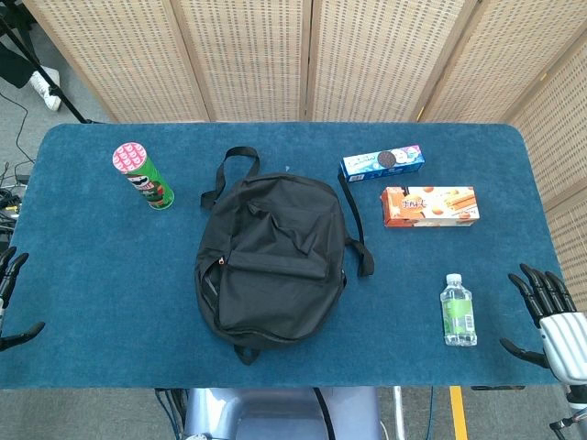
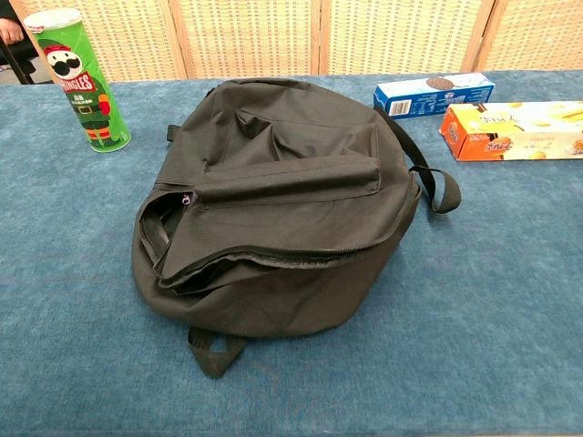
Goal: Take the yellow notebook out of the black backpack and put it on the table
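A blue-covered desk (image 1: 110, 293) carries everything, with woven folding screens (image 1: 275, 55) standing behind it. The black backpack (image 1: 273, 257) lies flat at the middle of the desk, its zipper parted along the near edge in the chest view, showing only a dark gap. The yellow notebook cannot be seen in either view; if it is in the backpack, the fabric hides it. A carry handle loops off the near end of the backpack and a shoulder strap (image 1: 359, 243) trails from its right side toward the boxes.

To the right of the backpack lies an orange biscuit box (image 1: 430, 206) with pictured wafers; its writing is too small to read. Just behind it lies a blue cookie box (image 1: 382, 161) showing a dark sandwich cookie, its lettering also unreadable. Well to the left of the backpack stands a green Pringles can (image 2: 82, 82), upright, the brand name legible in the chest view. Near the front right a small water bottle (image 1: 459, 312) with a green label lies on the desk.

The right hand (image 1: 550, 316) hovers at the right edge, fingers spread wide, holding nothing. The left hand (image 1: 11, 298) is mostly cut off at the left edge; the dark fingers that show are apart and empty.
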Available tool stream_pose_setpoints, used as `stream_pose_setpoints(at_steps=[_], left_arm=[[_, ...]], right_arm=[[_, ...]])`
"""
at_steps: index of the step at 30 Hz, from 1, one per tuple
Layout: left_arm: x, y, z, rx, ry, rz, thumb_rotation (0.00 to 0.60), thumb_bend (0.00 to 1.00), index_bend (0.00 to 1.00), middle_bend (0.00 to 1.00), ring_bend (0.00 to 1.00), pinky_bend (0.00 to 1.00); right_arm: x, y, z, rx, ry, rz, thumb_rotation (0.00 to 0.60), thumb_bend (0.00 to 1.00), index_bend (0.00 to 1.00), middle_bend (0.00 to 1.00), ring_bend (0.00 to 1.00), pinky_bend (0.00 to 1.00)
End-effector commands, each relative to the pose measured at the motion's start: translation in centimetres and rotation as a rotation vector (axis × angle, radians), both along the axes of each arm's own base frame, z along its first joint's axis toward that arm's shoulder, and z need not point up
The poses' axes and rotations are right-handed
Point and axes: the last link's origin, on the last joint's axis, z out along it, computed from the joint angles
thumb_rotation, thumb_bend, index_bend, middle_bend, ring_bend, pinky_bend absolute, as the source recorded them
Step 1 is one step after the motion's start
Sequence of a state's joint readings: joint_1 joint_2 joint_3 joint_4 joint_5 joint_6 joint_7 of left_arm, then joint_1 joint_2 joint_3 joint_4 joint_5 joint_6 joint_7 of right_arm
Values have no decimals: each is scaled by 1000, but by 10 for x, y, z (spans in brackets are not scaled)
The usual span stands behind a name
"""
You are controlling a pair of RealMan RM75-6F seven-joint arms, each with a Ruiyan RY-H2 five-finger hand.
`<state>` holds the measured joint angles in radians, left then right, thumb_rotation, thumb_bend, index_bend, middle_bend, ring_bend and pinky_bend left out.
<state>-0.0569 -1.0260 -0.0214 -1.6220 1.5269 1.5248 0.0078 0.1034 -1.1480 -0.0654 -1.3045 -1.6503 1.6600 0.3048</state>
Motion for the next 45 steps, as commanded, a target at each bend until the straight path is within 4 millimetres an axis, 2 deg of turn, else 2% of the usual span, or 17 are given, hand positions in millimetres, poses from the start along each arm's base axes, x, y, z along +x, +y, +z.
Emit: stream_pose_setpoints(at_steps=[1,4,6,10,15,18,21,27,31,35,39,45], left_arm=[[0,0,0,1,1,1,600,0,0,0,0,0],[0,0,0,3,3,1,600,0,0,0,0,0],[1,-1,1,6,2,0,600,0,0,0,0,0],[1,-1,-1,3,7,0,600,0,0,0,0,0],[-2,1,-3,2,17,12,600,0,0,0,0,0],[-2,2,-4,1,23,17,600,0,0,0,0,0],[-3,1,-5,-3,29,20,600,0,0,0,0,0],[-9,4,-5,-1,34,43,600,0,0,0,0,0],[-10,6,-3,3,33,47,600,0,0,0,0,0],[-11,7,-2,5,28,51,600,0,0,0,0,0],[-11,7,-3,1,27,50,600,0,0,0,0,0],[-11,7,-1,5,21,49,600,0,0,0,0,0]], right_arm=[[0,0,-1,9,-3,-5,600,0,2,0,0,38],[2,0,-4,26,-15,4,600,0,4,0,0,38],[8,0,-8,56,-69,29,600,0,41,4,0,38],[29,-9,-22,182,-186,139,600,1,197,145,15,38],[72,-29,-41,361,-242,269,600,33,231,160,28,65],[103,-47,-63,436,-204,361,600,43,262,174,45,73],[120,-59,-84,484,-169,392,600,95,287,198,67,85],[144,-66,-121,558,-146,420,600,202,292,202,74,110],[156,-70,-136,570,-151,432,600,267,320,229,105,127],[171,-74,-150,583,-165,432,600,387,343,246,133,145],[178,-78,-161,581,-139,426,600,426,344,236,134,148],[184,-72,-170,601,-97,431,600,440,344,199,135,148]])
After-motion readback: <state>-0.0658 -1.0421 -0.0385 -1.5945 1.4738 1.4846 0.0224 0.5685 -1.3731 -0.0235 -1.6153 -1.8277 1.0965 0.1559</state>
